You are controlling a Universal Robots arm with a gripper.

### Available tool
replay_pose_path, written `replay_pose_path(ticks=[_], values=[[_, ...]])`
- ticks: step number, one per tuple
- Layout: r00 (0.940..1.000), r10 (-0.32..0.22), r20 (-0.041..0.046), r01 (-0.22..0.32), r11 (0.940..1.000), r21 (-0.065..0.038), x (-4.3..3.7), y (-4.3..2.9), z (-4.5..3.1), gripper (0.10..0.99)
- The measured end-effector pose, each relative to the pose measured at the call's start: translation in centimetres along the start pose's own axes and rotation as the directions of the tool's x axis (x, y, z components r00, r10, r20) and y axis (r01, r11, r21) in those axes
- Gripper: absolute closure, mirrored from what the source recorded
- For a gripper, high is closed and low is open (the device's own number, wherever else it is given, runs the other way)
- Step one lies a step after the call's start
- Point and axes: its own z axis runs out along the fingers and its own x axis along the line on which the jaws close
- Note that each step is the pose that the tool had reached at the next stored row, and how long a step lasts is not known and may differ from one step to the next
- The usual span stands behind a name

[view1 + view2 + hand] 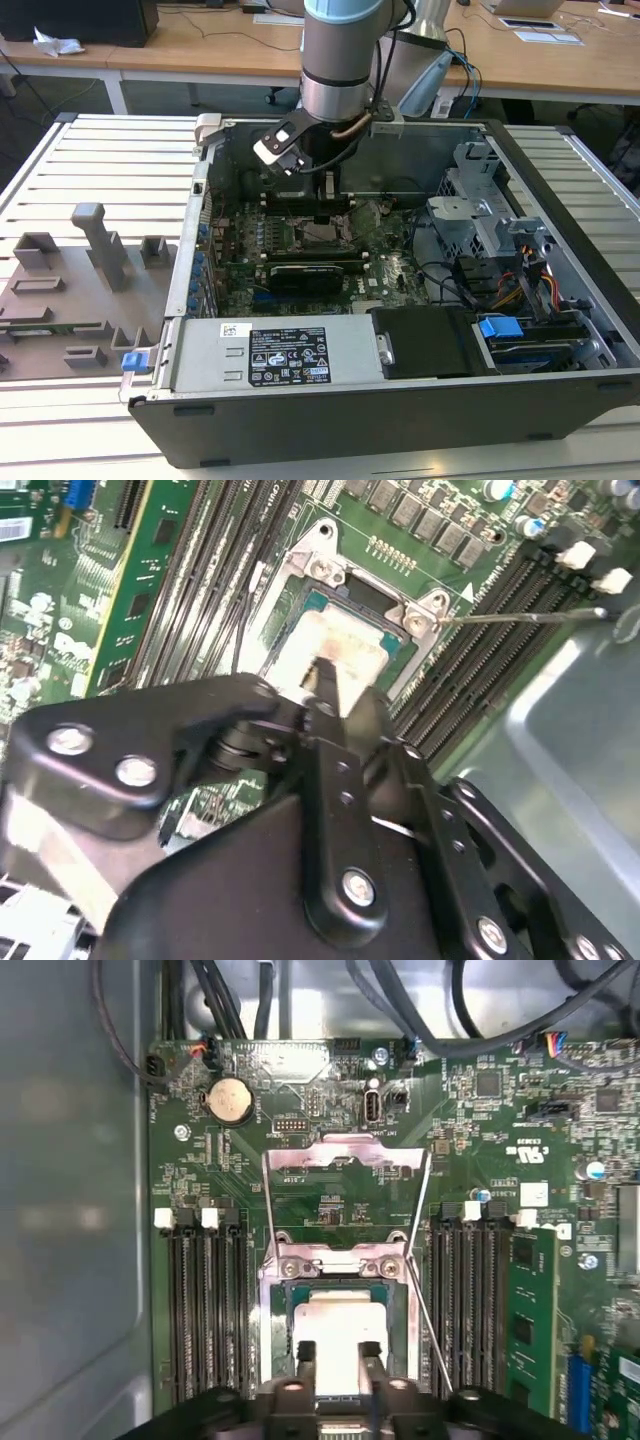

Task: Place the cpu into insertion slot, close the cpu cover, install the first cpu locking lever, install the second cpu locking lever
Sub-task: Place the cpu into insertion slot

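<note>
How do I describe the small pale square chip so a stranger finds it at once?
Look at the green motherboard in the open black computer case. Between its banks of long black memory slots sits a silvery metal socket; inside it, the cpu is the only flat, pale silvery-beige square chip.

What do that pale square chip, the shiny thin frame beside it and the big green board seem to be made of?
The cpu: probably a metal top, pale silvery-beige with a dull, matte sheen. The cover: thin bare metal, possibly steel, bright and reflective along its edges. The board: a stiff green coated laminate by the look of it, slightly glossy, with fine traces and soldered parts.
</note>
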Motion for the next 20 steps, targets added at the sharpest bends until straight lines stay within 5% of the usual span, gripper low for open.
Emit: replay_pose_path(ticks=[3, 15, 20], values=[[1.0, 0.0, 0.0002, 0.0, 1.0, 0.0, 0.01, 0.0, -1.22, 0.973], [1.0, 0.0, 0.0003, 0.0, 1.0, 0.0, 0.01, -0.02, -7.07, 0.98], [1.0, 0.0, 0.0001, 0.0, 1.0, 0.0, 0.01, -0.02, -7.24, 0.98]])
